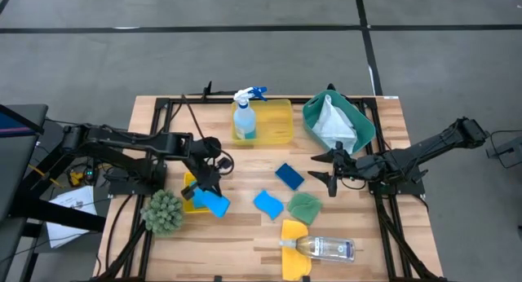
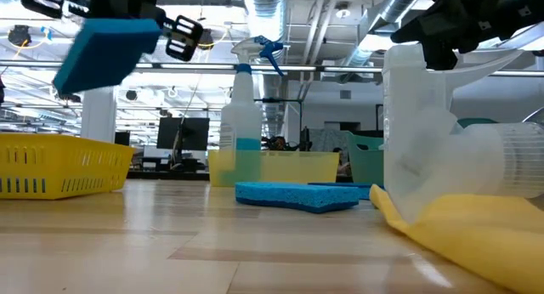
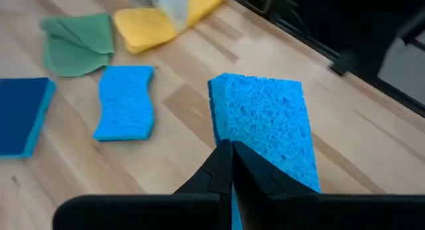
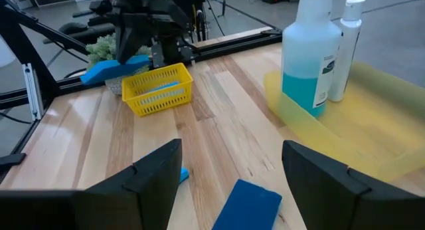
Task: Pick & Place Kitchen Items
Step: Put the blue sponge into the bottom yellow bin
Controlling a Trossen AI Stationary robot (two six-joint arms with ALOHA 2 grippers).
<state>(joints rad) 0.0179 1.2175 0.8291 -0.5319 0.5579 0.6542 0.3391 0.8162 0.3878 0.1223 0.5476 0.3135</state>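
Wooden surface (image 1: 245, 233), seen from above: left pincer (image 1: 205, 187) was clamped on a blue sponge (image 1: 214, 202) beside a small yellow basket (image 1: 189, 194); right pincer (image 1: 326, 169) stood open near a dark blue sponge (image 1: 289, 176). A spray bottle (image 1: 244, 117) stood in a yellow tray (image 1: 279, 123).

You are looking at two dark, near-black arms built of slim jointed segments, with thin black cables trailing beside the left arm (image 1: 122, 143). The right arm (image 1: 424, 152) is ending in two flat, wedge-shaped matte black fingers (image 4: 149, 170).
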